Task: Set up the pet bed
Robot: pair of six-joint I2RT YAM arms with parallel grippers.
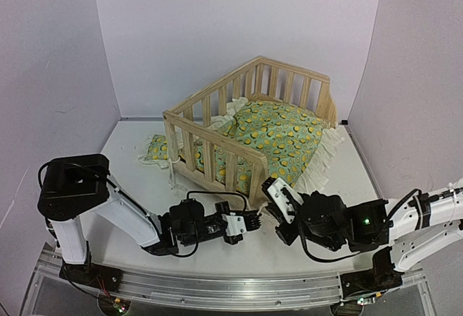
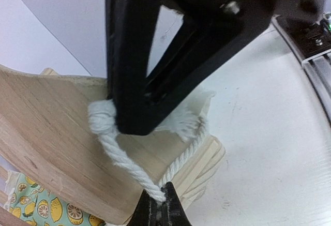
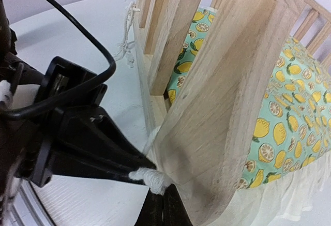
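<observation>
I am pinching a white twisted cotton cord [image 2: 121, 156] shut in both arms' jaws, meeting at the near corner of the pale slatted pine pet bed [image 1: 258, 175] sitting on the white bench [image 1: 126, 158] just beyond.

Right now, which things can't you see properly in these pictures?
- Small pillow: in the top view, mostly hidden behind the slats of the pet bed.
- White rope: in the left wrist view, the right gripper covers its knot, so how it is tied is unclear.
- Left gripper: in the left wrist view, cut off by the bottom edge.
- Cushion: in the right wrist view, partly behind the wooden end panel.
</observation>
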